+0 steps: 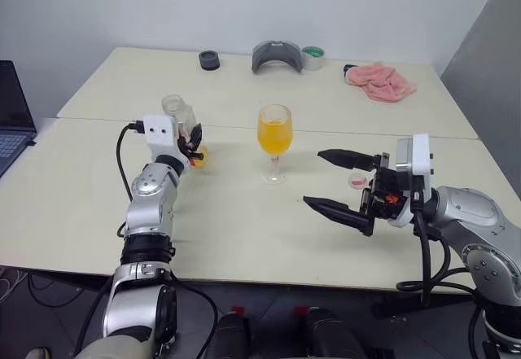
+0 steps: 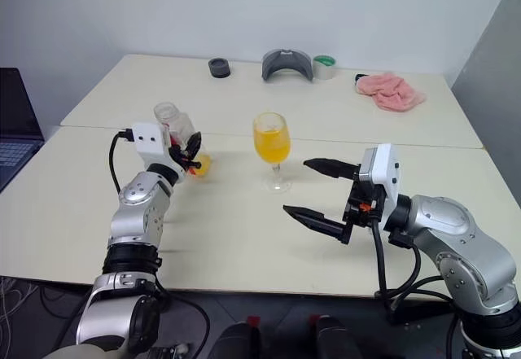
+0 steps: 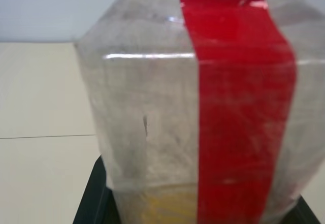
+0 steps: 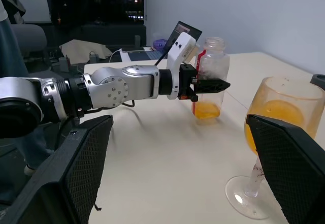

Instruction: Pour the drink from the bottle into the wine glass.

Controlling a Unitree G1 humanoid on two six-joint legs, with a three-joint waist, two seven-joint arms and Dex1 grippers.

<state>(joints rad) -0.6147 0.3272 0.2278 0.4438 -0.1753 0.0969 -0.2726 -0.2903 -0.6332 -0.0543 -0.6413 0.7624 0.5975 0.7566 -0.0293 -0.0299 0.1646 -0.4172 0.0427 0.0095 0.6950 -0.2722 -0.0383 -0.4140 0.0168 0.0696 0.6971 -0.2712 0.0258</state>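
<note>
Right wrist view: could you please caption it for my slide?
Left gripper holds the nearly empty bottle upright beside the filled wine glass.

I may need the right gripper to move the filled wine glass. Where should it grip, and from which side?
Probably the stem, just under the bowl of the wine glass. It stands upright, and the drink fills much of the bowl, so keep it level. Come from the robot's right, where the open right gripper already faces it.

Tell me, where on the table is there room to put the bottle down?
Bare table lies in front of the wine glass, between the left hand holding the bottle and the open right hand. It's crowded along the far edge.
</note>
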